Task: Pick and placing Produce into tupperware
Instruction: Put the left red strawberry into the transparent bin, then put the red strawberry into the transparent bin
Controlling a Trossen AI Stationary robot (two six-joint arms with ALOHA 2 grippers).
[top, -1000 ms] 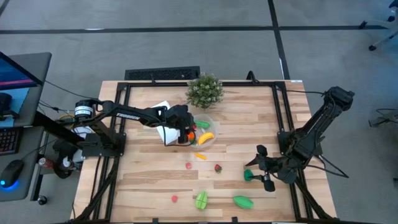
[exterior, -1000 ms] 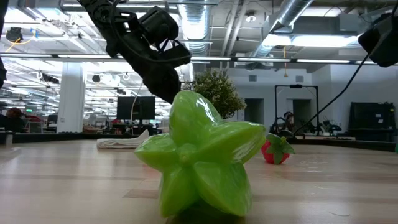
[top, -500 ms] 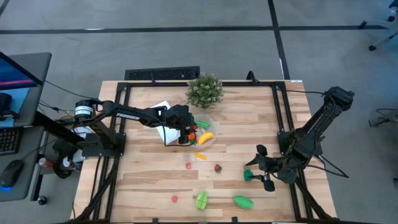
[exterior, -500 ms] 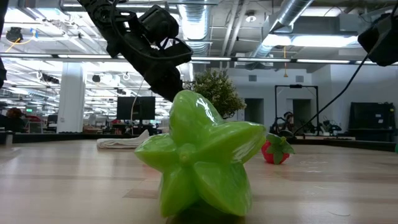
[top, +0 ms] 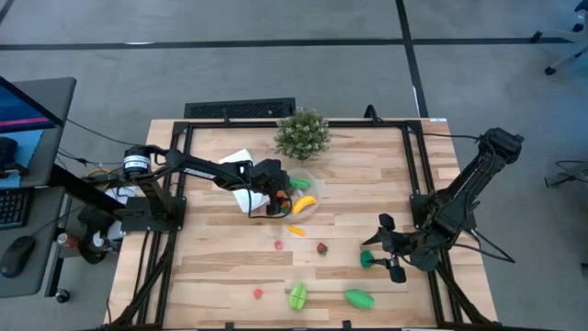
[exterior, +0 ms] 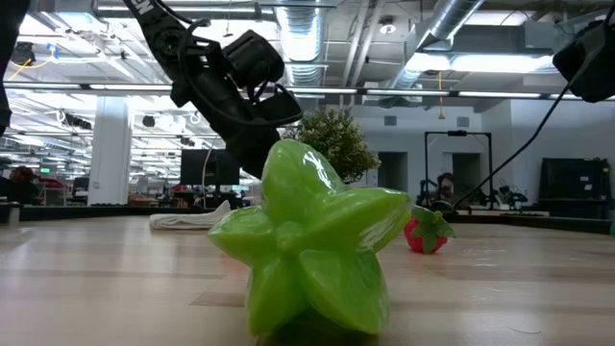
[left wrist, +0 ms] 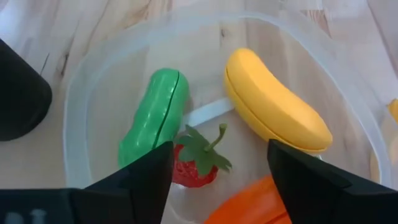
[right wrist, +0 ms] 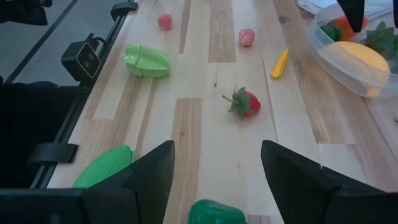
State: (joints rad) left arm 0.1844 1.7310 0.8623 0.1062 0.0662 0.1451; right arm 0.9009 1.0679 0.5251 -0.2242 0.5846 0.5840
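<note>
The left gripper [top: 273,203] hangs over the near-left edge of the clear round container [top: 315,187], its two fingers [left wrist: 134,180] spread apart with nothing between them. Directly under it, inside the container [left wrist: 81,106], lie a green pickle-shaped piece [left wrist: 154,115], a strawberry [left wrist: 198,163] with a green leafy cap touching that piece, a yellow banana [left wrist: 273,102] and part of an orange piece [left wrist: 249,199]. A folded white cloth [top: 241,195] lies on the table just left of the container, partly under the arm, and a bushy potted plant [top: 302,134] stands just behind it.

On the wooden table [top: 367,175], in front of the container, a small yellow-orange piece [top: 296,231] lies just beside it. Farther forward sit a pink piece [top: 278,245] and a strawberry [top: 322,247], well apart from each other. Near the front edge are a small red piece [top: 258,293], a green star-shaped fruit [top: 297,295] and a green oval piece [top: 359,298].

The right gripper [top: 391,248] waits low over the right side of the table, its fingers [right wrist: 298,177] wide apart and empty, with a dark green piece [top: 367,259] just beside it. From its wrist camera the strawberry [right wrist: 243,103] lies ahead on bare wood.
</note>
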